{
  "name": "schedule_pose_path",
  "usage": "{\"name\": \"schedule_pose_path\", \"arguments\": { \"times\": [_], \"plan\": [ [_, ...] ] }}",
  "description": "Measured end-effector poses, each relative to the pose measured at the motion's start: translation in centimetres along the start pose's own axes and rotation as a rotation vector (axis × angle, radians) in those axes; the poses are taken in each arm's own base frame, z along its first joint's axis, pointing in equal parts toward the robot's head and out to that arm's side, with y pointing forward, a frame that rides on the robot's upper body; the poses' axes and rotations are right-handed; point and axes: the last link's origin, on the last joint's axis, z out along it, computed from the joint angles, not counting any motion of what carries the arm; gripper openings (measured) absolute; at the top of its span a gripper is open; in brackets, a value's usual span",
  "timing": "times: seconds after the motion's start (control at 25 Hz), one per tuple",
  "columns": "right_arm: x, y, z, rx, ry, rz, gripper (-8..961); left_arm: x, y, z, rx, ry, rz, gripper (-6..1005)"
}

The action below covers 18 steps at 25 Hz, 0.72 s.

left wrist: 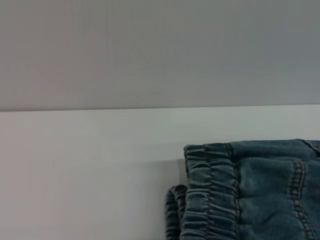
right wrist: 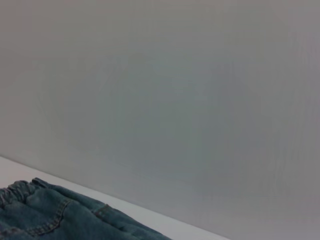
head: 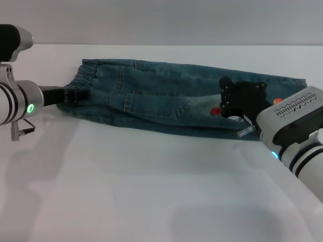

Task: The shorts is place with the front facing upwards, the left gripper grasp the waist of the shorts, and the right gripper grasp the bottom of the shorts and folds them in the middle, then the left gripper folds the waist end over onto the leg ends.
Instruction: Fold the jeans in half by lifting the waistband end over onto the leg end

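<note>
Left gripper (head: 81, 95) sits at the waist end of the shorts (head: 166, 98), low on the white table (head: 151, 191), arm coming in from the robot's left side. Its black fingers look pressed together on the elastic waistband (head: 87, 70) edge, so clamped on the shorts, though the contact spot is dark and small in the head view. Right gripper (head: 241, 121) is down on the leg end of the shorts, black body over the denim near the hem; fingertip area mostly hidden behind the gripper body, can't tell if apart or together. Something clear/pale sticks out just beside the lower edge of the denim under it, can't tell what.

Shorts lie flat and long across the far part of the table, already doubled lengthwise: waistband toward the robot's left, leg ends toward the right. Blue denim, visible seam and pocket stitching, small red mark (head: 216, 111) on the fabric just beside the right gripper.

Left wrist view: gathered waistband (left wrist: 210, 200) and denim panel, table surface and grey wall (left wrist: 160, 50) behind; no fingers visible. Right wrist view: mostly the wall, corner of the shorts (right wrist: 55, 215) with the waistband ruffle on the table edge; no fingers visible
</note>
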Motion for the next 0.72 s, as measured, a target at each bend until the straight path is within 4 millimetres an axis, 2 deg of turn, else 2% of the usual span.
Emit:
{"name": "schedule_pose_path", "arguments": {
  "times": [0.72],
  "plan": [
    [0.18, 0.09, -0.09, -0.003, 0.006, -0.001, -2, -0.66, -0.31, 0.30, 0.007, -0.022, -0.002, 853]
  ]
}}
